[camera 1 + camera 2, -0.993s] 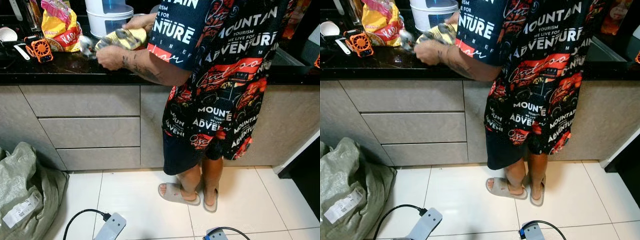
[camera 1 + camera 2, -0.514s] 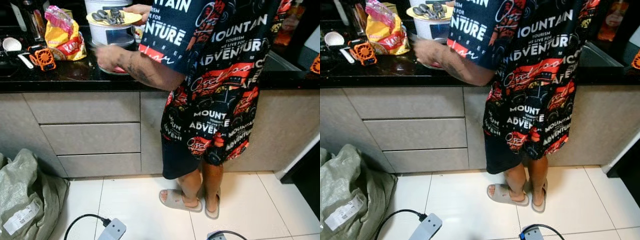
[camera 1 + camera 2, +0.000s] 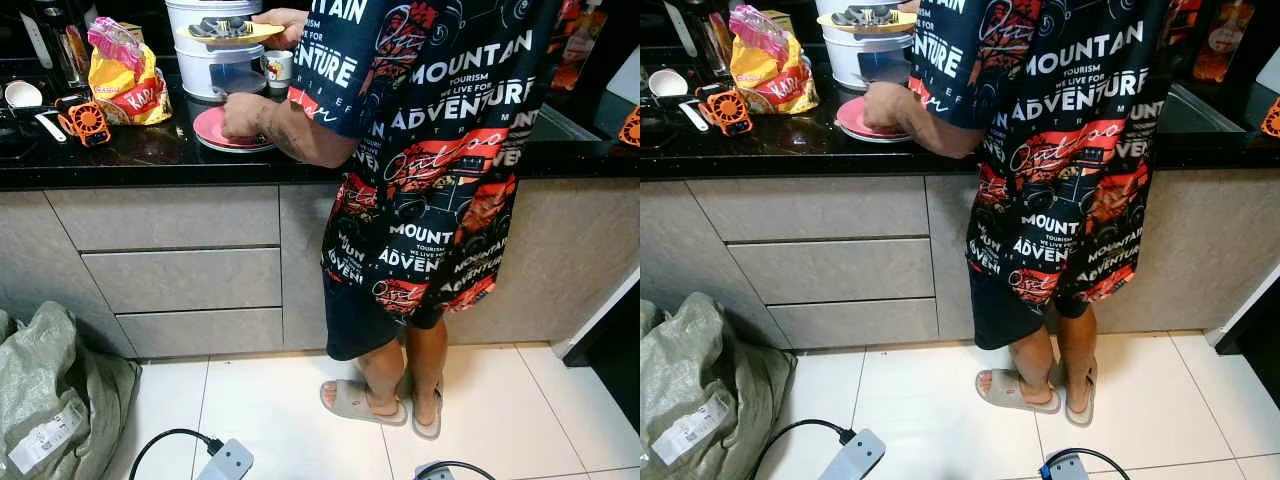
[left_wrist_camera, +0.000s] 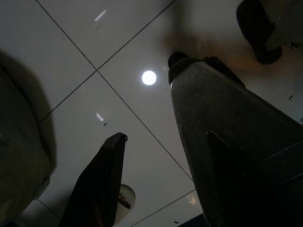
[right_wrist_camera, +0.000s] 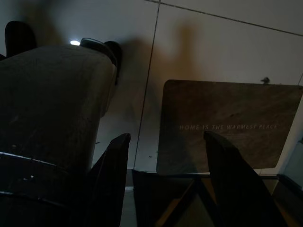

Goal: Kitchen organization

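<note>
A person [image 3: 430, 150] in a printed shirt stands at the black counter [image 3: 120, 155]. One hand holds up a yellow plate [image 3: 250, 35] carrying cutlery, in front of a white appliance [image 3: 215, 70]. The other hand rests on a pink plate [image 3: 215, 135] lying on the counter. Both my arms hang low over the tiled floor. In the left wrist view, my left gripper [image 4: 165, 136] is open with nothing between its fingers. In the right wrist view, my right gripper [image 5: 167, 136] is also open and holds nothing, above a brown doormat [image 5: 227, 127].
On the counter stand a yellow snack bag [image 3: 125, 85], an orange mini fan [image 3: 83, 120] and a mug [image 3: 279, 67]. Grey drawers [image 3: 180, 275] sit below. A grey-green sack [image 3: 45, 390] lies at floor left, and grey parts of my own arms with cables show at the bottom of the head view.
The person raised the yellow plate with cutlery from counter height to in front of the white appliance. Their other hand dropped onto the pink plate. The head camera shifted slightly.
</note>
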### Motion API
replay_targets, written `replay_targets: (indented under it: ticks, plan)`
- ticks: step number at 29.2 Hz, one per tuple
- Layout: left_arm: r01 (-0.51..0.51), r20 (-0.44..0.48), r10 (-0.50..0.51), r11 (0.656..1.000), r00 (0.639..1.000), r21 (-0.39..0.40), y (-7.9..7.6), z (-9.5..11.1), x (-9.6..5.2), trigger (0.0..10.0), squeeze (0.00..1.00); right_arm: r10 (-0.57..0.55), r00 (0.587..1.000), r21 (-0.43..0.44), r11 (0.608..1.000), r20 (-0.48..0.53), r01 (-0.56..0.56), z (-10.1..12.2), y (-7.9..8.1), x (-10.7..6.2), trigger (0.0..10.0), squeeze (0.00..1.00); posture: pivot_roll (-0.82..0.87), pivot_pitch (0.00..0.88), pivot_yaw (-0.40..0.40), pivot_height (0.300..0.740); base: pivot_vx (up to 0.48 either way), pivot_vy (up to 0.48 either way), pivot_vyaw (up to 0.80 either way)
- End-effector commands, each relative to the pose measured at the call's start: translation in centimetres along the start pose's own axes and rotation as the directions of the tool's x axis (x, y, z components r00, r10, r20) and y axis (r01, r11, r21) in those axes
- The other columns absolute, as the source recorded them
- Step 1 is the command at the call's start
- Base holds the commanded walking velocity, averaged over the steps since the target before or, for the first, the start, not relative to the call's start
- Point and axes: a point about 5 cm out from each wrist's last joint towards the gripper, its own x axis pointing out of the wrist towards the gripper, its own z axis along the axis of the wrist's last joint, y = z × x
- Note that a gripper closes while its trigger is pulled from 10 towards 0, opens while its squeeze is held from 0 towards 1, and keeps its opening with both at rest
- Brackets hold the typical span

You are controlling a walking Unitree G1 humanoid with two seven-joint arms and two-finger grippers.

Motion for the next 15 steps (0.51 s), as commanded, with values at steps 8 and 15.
replay_targets:
  ticks: [8,15]
  plan:
    - [-0.001,-0.039,0.002,1.0,0.999,0.013,0.52,-1.18,-0.26,10.0,0.0,0.025,1.0,-0.003,1.0,-0.005,-0.025,0.0,0.93,0.01,10.0,0.0,0.0,0.0,0.037,0.74,0.0,0.0,0.0]
    - [-0.002,-0.04,0.002,1.0,0.999,0.01,0.65,-1.22,-0.31,10.0,0.0,0.027,1.0,-0.004,1.0,-0.001,-0.027,0.08,1.03,0.01,10.0,0.0,0.01,0.003,0.041,0.74,0.0,0.0,0.0]
